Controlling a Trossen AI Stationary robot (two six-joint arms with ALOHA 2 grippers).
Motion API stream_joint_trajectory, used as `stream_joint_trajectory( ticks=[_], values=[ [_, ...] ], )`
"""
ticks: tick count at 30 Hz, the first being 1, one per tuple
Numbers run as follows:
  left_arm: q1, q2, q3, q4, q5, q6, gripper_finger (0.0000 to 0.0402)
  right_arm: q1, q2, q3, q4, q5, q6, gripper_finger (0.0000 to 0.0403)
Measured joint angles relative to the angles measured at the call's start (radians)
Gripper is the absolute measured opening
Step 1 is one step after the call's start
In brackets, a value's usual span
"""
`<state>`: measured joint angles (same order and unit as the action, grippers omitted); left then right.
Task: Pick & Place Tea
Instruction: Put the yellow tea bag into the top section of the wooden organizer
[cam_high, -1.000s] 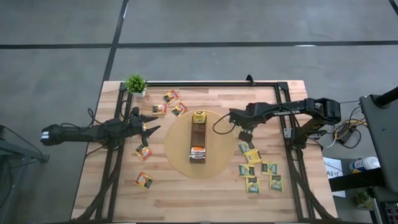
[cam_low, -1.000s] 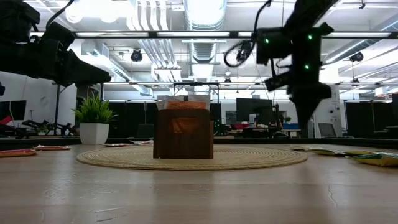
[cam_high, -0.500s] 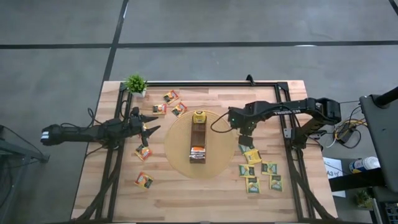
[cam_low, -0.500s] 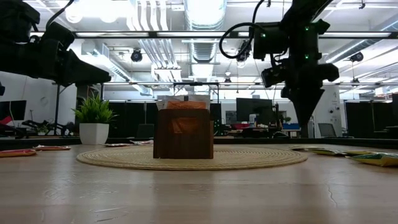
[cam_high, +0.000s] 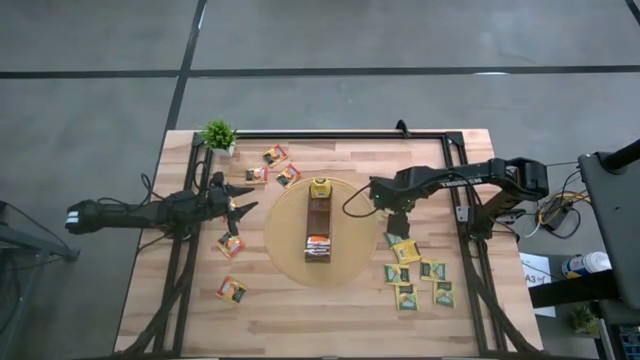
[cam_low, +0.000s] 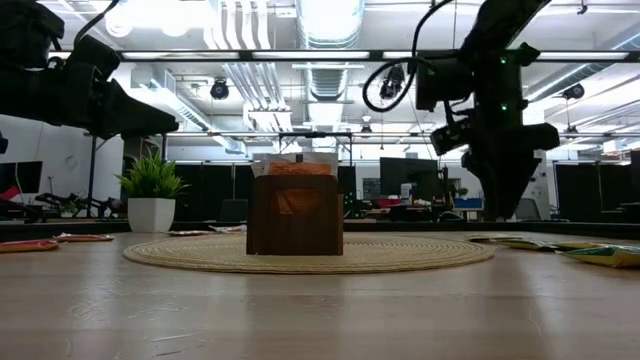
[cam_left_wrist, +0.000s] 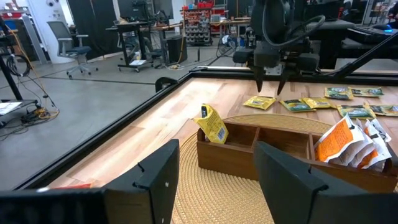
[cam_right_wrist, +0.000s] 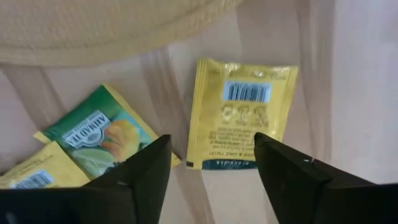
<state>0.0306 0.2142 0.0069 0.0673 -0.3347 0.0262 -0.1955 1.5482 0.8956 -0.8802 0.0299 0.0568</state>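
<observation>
At the table's left edge the left arm waits, its left gripper (cam_high: 243, 208) spread wide and holding nothing, pointing toward the round woven mat (cam_high: 287, 258). Near it lie orange tea sachets: one (cam_high: 230, 244) just below the fingers, another (cam_high: 232, 290) farther toward the front edge, and three more (cam_high: 273, 155) near the small potted plant (cam_high: 218, 134) at the back corner. On the mat stands a long narrow wooden box (cam_high: 318, 226) with compartments; a yellow sachet (cam_left_wrist: 212, 124) stands upright in the end compartment, and orange sachets (cam_left_wrist: 343, 140) are bunched in another. To the right of the mat, the right gripper (cam_high: 391, 214) hangs above the table just beside the mat's rim, its fingers (cam_right_wrist: 292, 174) spread apart and carrying nothing. Directly beneath it, flat on the wood, lies a yellow tea sachet (cam_right_wrist: 241, 112) with its barcode side up, and beside that a green-and-yellow sachet (cam_right_wrist: 101, 138). More green-and-yellow sachets (cam_high: 421, 282) are scattered on the table farther toward the front right.
</observation>
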Motion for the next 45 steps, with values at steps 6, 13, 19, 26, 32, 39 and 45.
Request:
stream_joint_trajectory(
  ticks=[6,13,19,26,32,39,45],
  values=[
    [0.000,0.000,0.000,0.000,0.000,0.000,0.0202,0.000,0.000,-0.077,0.059,0.000,0.027,0.0240],
    [0.000,0.000,0.000,0.000,0.000,0.000,0.0202,-0.034,-0.005,-0.170,0.196,-0.010,0.037,0.0221],
    [0.000,0.000,0.000,0.000,0.000,0.000,0.0202,-0.044,-0.006,-0.188,0.210,0.002,0.052,0.0163],
    [-0.001,0.000,0.000,0.000,0.000,0.000,0.0202,-0.044,-0.002,-0.166,0.199,0.040,0.051,0.0038],
    [-0.001,0.000,0.000,0.000,0.000,0.000,0.0202,-0.040,0.002,-0.078,0.129,0.138,0.003,0.0011],
    [-0.001,0.000,0.000,0.000,0.000,0.000,0.0202,0.030,0.002,0.043,0.050,0.399,-0.167,0.0008],
    [-0.001,0.000,0.000,0.000,0.000,0.000,0.0202,0.136,0.017,0.126,0.064,0.673,-0.433,0.0008]
  ],
)
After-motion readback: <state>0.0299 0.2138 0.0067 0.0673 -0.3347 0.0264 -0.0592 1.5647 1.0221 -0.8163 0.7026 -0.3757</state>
